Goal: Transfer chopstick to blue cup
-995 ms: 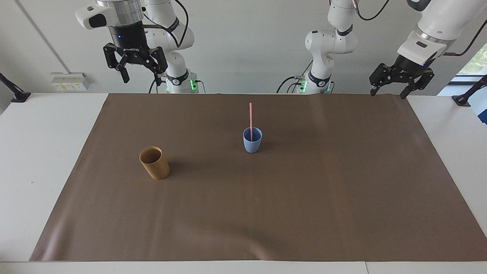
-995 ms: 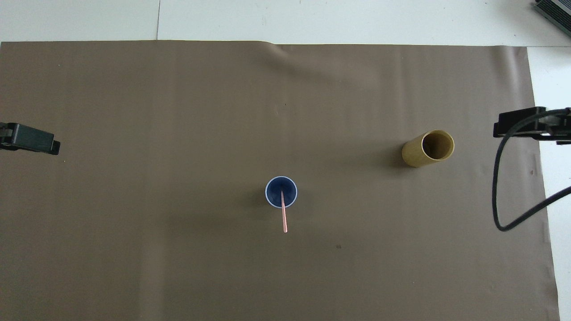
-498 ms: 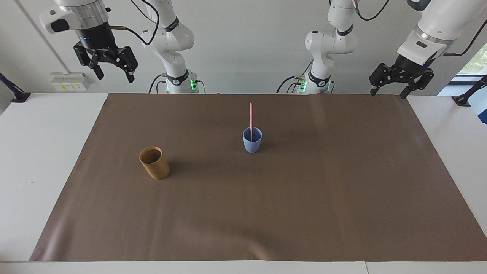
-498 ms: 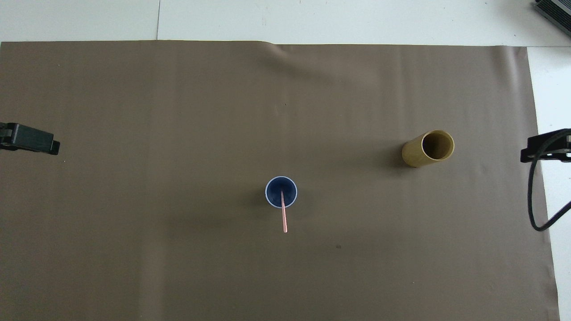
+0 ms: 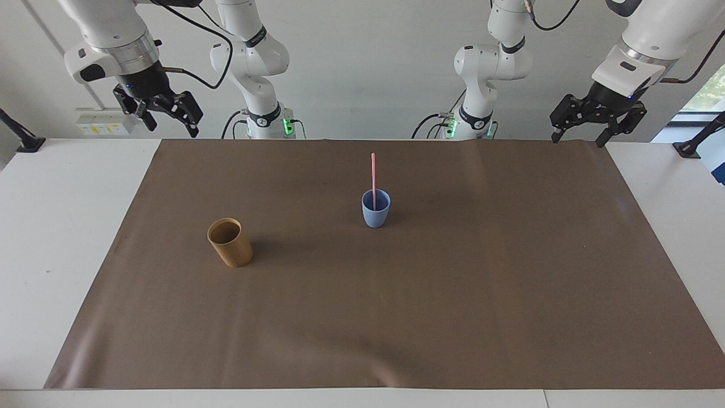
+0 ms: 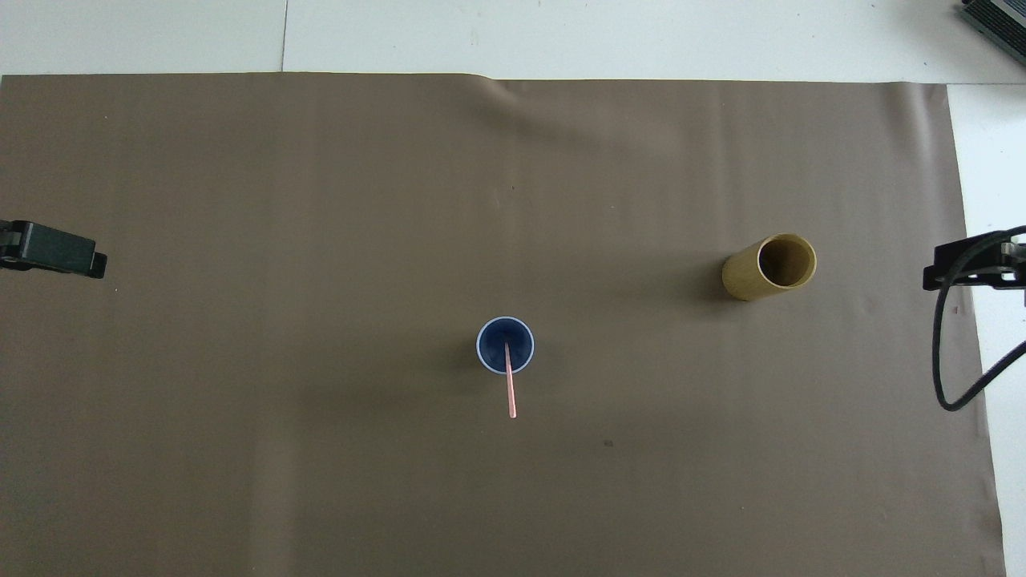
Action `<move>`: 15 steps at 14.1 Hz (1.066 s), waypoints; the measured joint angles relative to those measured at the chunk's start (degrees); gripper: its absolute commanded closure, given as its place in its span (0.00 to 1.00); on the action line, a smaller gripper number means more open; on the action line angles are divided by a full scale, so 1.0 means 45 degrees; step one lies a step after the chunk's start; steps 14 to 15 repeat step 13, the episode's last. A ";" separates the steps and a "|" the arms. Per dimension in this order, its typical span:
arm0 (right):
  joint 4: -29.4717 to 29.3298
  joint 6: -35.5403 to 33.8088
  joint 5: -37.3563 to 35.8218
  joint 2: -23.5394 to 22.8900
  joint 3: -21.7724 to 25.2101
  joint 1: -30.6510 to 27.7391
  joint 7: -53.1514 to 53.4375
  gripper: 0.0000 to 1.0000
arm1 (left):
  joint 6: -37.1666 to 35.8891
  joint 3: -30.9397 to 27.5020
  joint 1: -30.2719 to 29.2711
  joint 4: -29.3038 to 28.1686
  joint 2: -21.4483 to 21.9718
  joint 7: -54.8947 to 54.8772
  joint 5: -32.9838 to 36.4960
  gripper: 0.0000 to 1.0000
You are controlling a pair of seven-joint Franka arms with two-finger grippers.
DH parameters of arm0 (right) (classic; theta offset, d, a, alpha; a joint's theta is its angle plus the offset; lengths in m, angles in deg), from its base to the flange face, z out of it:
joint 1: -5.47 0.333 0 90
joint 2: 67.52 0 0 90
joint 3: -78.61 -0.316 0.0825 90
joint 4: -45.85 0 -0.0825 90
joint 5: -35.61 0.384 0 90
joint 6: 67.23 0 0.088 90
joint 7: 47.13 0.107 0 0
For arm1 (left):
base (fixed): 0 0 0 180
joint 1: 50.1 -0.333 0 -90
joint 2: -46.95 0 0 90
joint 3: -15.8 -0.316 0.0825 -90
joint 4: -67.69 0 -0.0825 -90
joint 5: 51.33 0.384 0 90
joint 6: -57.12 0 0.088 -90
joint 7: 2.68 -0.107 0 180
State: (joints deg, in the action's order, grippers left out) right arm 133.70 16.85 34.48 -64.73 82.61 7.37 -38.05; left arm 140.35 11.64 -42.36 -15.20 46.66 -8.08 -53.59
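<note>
the right pincer (image 5: 166,116) has swung out past the mat's corner, open and empty; the left pincer (image 5: 596,123) waits, open (empty too). the chopstick (image 5: 373,175) stands in the blue cup (image 5: 375,209): transfer looks done, only parking remains.

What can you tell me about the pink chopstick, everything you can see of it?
The chopstick is one thin, straight, pale pink stick with a smooth look. Its lower end stands inside the blue cup near the middle of the brown mat, and most of its length rises above the rim, close to upright and tipped a little toward the robots. Only the cup touches it; nothing holds it.
</note>
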 measured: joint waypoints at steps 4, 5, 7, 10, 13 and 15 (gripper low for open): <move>0.0046 0.0242 0.0000 0.0000 -0.0064 0.0004 -0.0094 0.00 | 0.0000 0.0000 0.0000 -0.0006 0.0000 0.0000 0.0000 0.00; 0.0059 0.0290 0.0000 0.0000 -0.0101 0.0005 -0.0095 0.00 | 0.0000 0.0000 0.0000 -0.0007 0.0000 0.0000 0.0000 0.00; 0.0087 0.0337 0.0000 0.0000 -0.0140 0.0006 -0.0186 0.00 | 0.0000 0.0000 0.0000 -0.0007 0.0000 0.0000 0.0000 0.00; 0.0108 0.0361 0.0000 -0.0027 -0.0029 0.0189 -0.0406 0.00 | 0.0000 0.0000 0.0000 -0.0007 0.0000 0.0000 0.0000 0.00; 0.0123 0.0362 0.0000 -0.0045 0.0508 0.0640 -0.0408 0.00 | 0.0000 0.0000 0.0000 -0.0008 0.0000 0.0000 0.0000 0.00; 0.0123 0.0362 0.0000 -0.0045 0.0508 0.0640 -0.0408 0.00 | 0.0000 0.0000 0.0000 -0.0008 0.0000 0.0000 0.0000 0.00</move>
